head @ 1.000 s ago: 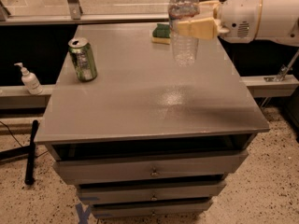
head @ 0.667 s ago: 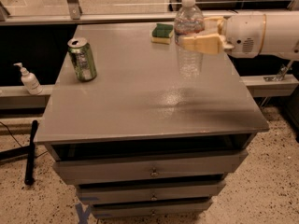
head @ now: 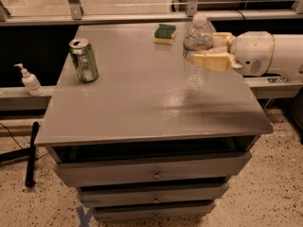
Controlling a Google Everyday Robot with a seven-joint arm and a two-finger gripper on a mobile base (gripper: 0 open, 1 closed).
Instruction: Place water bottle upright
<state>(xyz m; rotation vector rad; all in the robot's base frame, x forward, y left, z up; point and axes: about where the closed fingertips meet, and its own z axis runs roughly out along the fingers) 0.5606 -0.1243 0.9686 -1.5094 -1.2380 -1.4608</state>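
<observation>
The water bottle (head: 196, 51) is a clear ribbed plastic bottle with a white cap. It stands upright over the right half of the grey cabinet top (head: 142, 98), its base still above the surface. My gripper (head: 204, 50) reaches in from the right on a white arm (head: 270, 53). Its cream fingers (head: 210, 60) are closed around the bottle's middle.
A green drink can (head: 84, 59) stands at the left of the top. A green and yellow sponge (head: 165, 33) lies at the back. A small white pump bottle (head: 29, 80) sits on a ledge left of the cabinet. A black pole (head: 31, 152) lies on the floor.
The gripper has carried the bottle down and a little to the right, closer to the table. The bottle stays upright in the grip.
</observation>
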